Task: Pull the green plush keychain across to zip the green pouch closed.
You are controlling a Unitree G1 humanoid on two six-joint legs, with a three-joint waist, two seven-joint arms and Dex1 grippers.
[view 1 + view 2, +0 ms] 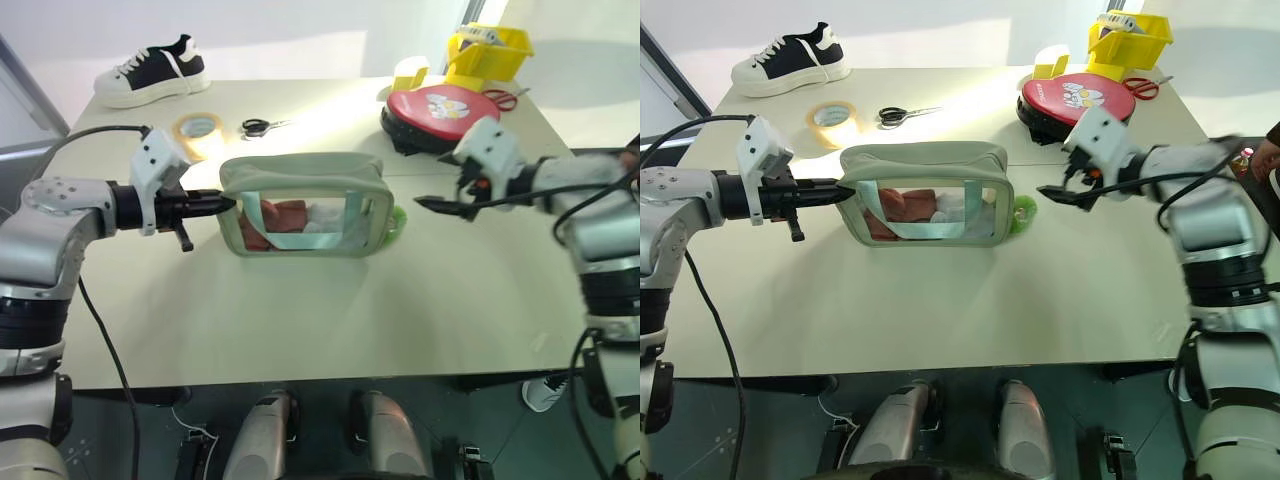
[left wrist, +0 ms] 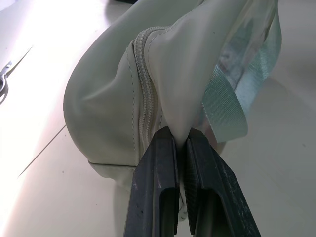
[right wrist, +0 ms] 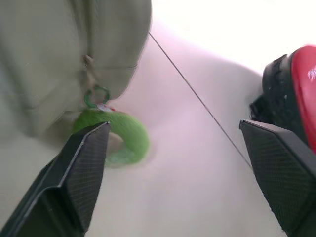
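The pouch (image 1: 305, 205) is being kept near the middle of the counter (image 1: 330, 320), with the keychain (image 1: 397, 219) lying against its right end. The left pincer (image 1: 225, 202) is being held at the pouch's left end, the right pincer (image 1: 428, 203) apart to the right of the keychain. Behind the pouch, tape (image 1: 198, 131) and scissors (image 1: 262, 126) are lying. A shoe (image 1: 152, 72) is being kept at the far left corner, a round case (image 1: 440, 110) and a bin (image 1: 487, 52) at the far right.

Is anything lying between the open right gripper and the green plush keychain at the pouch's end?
No. In the head views only bare table separates the right gripper from the green plush keychain.
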